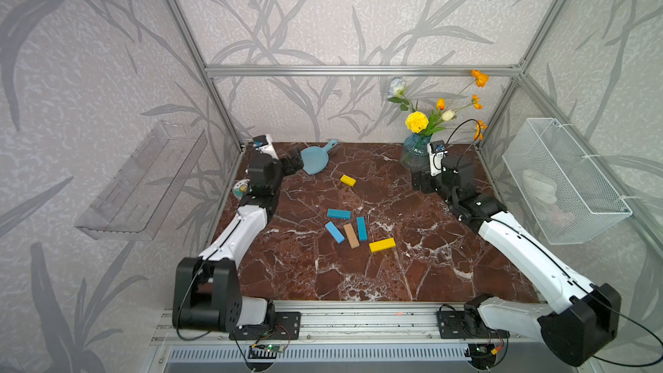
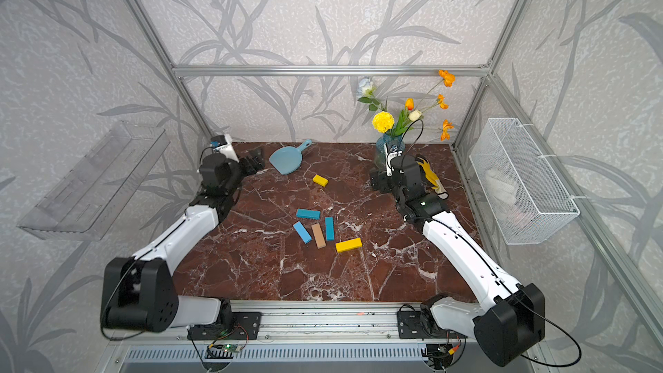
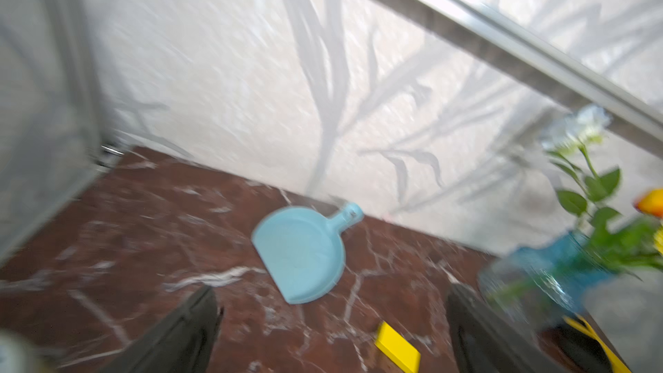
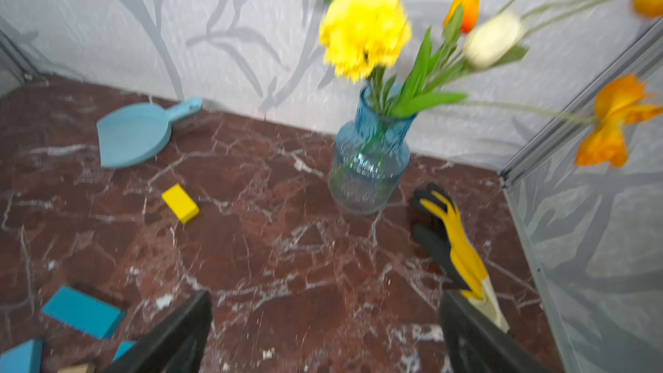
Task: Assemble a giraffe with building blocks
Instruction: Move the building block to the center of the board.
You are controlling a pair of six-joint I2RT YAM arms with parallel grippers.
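The left gripper (image 3: 332, 303) is standing with its jaws spread wide and is gripping nothing; it is hovering near the far left corner of the table (image 1: 358, 274), pointing at the pale-blue dustpan (image 3: 301, 252) without touching it. The right gripper (image 4: 326, 297) is likewise gaping wide and empty, hanging over bare marble in front of the blue glass vase (image 4: 369, 170), with a black-and-yellow glove (image 4: 452, 242) lying off to one side. The building blocks are lying flat and loose around the middle of the table, six in all (none is stacked on another): one teal bar (image 1: 338, 213) is lying crosswise, and just nearer are sitting a light-blue bar (image 1: 334, 232), a tan bar (image 1: 351, 235) and a second teal bar (image 1: 361, 228), close together side by side. A long yellow bar (image 1: 382, 244) is resting near them, and a short yellow block (image 1: 348, 180) is sitting well apart, toward the dustpan. One dustpan, one vase and one glove are showing.
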